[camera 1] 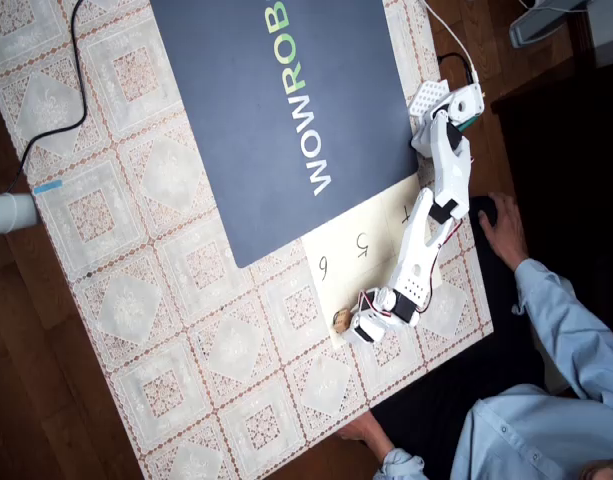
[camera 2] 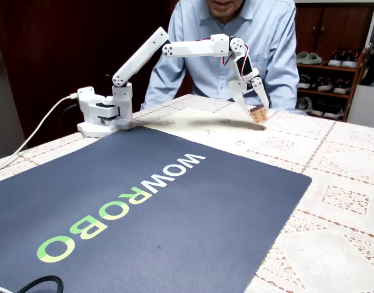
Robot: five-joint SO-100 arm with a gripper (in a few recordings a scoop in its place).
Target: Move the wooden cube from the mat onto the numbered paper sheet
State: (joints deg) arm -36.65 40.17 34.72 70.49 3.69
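- While the white arm reaches far out from its base, the gripper (camera 2: 255, 108) has its two fingers closed on the wooden cube (camera 2: 258, 115), pinching it at the very tips.
- Cube's off the table here, hanging in the air above the far end of the numbered paper sheet (camera 2: 217, 131), well away from the navy WOWROB mat (camera 2: 174, 201).
- From overhead, the cube (camera 1: 341, 320) sits right at the sheet's lower edge, just beyond the handwritten 6 (camera 1: 324, 266), so it is on the border, but still over paper.
- Biggest risk, I'd say: let go now and it could end up over the sheet's edge, because the drop point is so marginal.
- Second worry: that tip-only pinch. A small twist or jolt on the way down could pop it loose early.
- A drop from this height would likely just settle it in place.
- Orientation: it hangs slightly tilted, a red-dotted face turned toward the fixed view.
- Long axis? None, since it's a cube with equal sides.
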